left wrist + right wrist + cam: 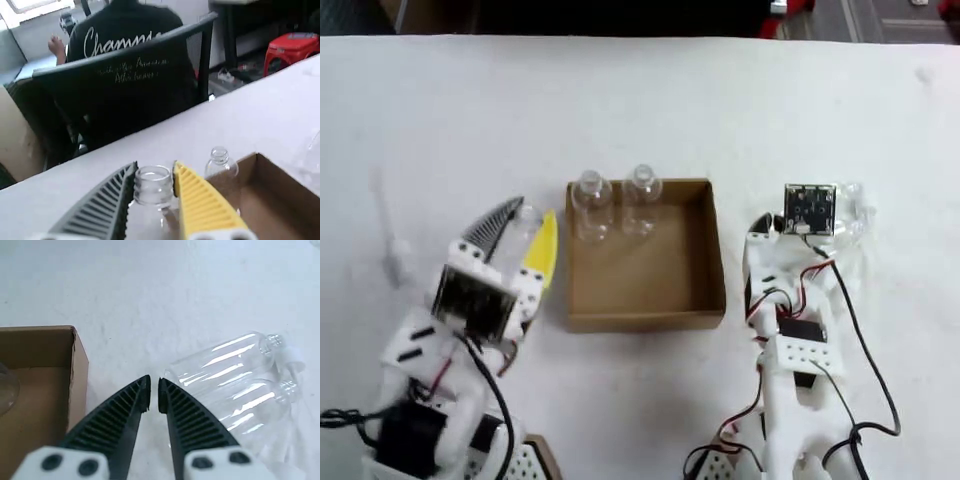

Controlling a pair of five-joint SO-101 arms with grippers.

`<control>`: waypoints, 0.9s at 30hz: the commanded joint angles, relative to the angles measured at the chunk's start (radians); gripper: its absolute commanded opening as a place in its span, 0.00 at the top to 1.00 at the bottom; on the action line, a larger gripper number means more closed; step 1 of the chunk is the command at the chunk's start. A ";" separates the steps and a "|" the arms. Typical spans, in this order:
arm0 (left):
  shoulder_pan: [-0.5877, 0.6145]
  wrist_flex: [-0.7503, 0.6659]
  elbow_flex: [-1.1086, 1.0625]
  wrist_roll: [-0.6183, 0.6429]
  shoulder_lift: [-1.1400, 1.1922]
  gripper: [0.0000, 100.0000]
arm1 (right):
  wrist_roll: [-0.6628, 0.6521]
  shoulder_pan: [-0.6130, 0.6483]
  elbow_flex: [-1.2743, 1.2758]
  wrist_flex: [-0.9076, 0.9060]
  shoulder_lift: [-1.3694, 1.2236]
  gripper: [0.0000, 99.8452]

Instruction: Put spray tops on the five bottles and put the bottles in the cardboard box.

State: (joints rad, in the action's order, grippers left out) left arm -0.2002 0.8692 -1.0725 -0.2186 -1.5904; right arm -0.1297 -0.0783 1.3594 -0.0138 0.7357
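Bottle (152, 186) (clear) in left pincer (155, 169); upright

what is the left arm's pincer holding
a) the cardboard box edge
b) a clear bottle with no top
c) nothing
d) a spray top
b, the left pincer is closed around the open neck of a clear bottle.
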 commanded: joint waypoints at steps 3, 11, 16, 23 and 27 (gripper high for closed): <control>-0.145 -0.133 -0.198 0.112 -0.254 0.98 | -0.014 0.005 -0.008 0.019 0.010 0.98; -0.306 -0.133 -0.221 0.253 -0.240 0.98 | -0.014 0.005 -0.008 0.021 0.010 0.98; -0.374 -0.149 -0.253 0.250 -0.240 0.98 | -0.014 0.004 -0.008 0.022 0.010 0.98; -0.274 -0.686 -0.592 0.250 -0.240 0.98 | -0.014 0.002 -0.008 0.022 0.010 0.98; -0.274 -0.767 -0.620 0.261 -0.223 0.98 | -0.014 0.002 -0.008 0.022 0.010 0.98</control>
State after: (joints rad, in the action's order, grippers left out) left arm -0.4902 0.2371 -1.6863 0.0253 -1.8174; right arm -0.1327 -0.0783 1.3594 -0.0138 0.7357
